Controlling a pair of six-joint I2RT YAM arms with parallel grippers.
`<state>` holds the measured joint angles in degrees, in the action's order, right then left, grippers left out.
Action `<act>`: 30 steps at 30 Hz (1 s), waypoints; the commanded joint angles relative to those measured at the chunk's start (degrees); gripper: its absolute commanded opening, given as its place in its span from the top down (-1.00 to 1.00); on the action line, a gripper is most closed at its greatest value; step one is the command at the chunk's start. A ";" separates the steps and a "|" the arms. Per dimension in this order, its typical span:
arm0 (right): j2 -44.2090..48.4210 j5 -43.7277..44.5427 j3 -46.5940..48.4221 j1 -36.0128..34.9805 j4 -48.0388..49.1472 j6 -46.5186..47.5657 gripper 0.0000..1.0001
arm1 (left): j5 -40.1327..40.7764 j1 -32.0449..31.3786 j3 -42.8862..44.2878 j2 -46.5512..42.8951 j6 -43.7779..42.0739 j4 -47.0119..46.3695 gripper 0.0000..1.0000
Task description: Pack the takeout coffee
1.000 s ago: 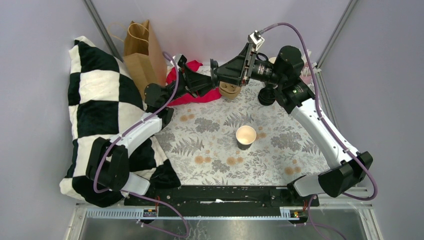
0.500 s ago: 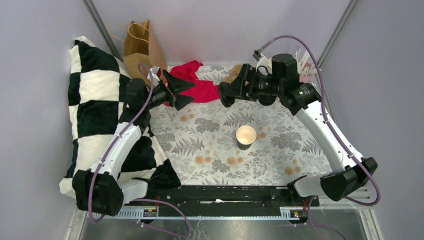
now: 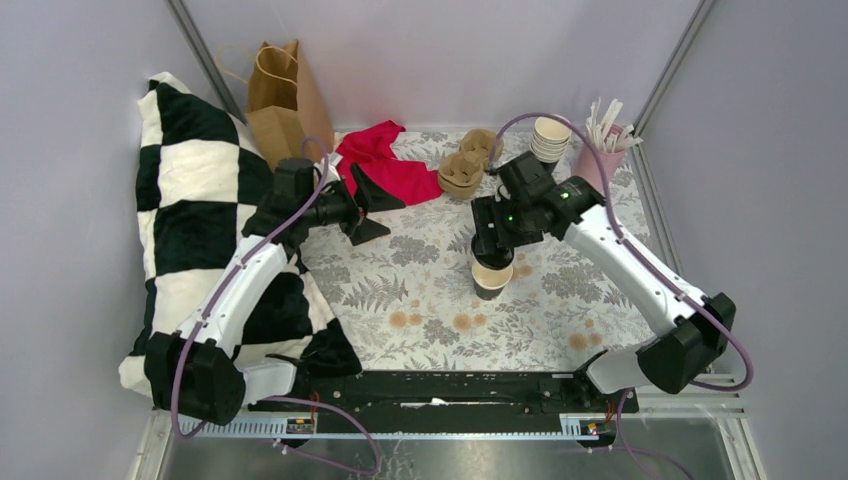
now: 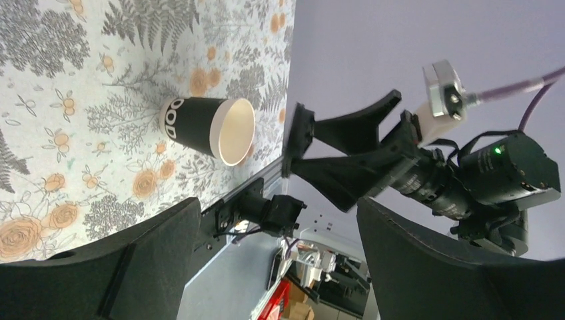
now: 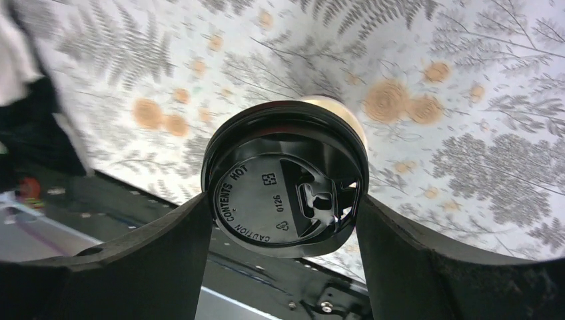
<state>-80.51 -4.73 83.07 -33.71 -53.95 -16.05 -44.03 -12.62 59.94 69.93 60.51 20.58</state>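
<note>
- At the middle of the flowered table, the paper cup is seen standing upright and uncovered, with its cream rim showing and nothing visible inside
- Directly above it, the black lid is gripped by its edge between the two fingers of the right gripper, which are closed on it, with the lettered top facing the wrist camera
- A gap between lid and rim is shown in the left wrist view, so the lid is judged not yet seated; in the right wrist view a sliver of rim peeks past the lid's far edge, so the alignment is judged close but slightly off
- The left gripper is held well apart from the cup, to its left, with its fingers spread wide and nothing between them
- Along the far edge a cardboard cup carrier is seen lying between a red cloth and a stack of paper cups; a brown paper bag stands upright in the far left corner
- The task is judged to be in its early part: the lid is fetched and positioned, but it has yet to be lowered and pressed on
- After that, the capped cup would have to be packed, presumably into the carrier or the bag; which one cannot be told
</note>
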 commanded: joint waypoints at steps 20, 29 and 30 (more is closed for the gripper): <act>-4.67 14.52 -8.27 -6.89 4.34 1.18 -0.57 | 2.33 -4.51 0.70 0.45 0.31 -2.05 -0.81; -6.35 14.23 -7.45 -8.27 4.46 1.37 -0.60 | 2.55 -4.47 0.69 0.32 0.05 -2.10 -0.81; -6.34 14.35 -7.66 -8.36 4.57 1.38 -0.60 | 2.61 -4.50 0.70 0.37 0.05 -2.12 -0.81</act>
<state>-86.32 9.39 73.78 -41.36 -49.93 -14.22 -42.22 -16.93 59.44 70.65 61.01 20.49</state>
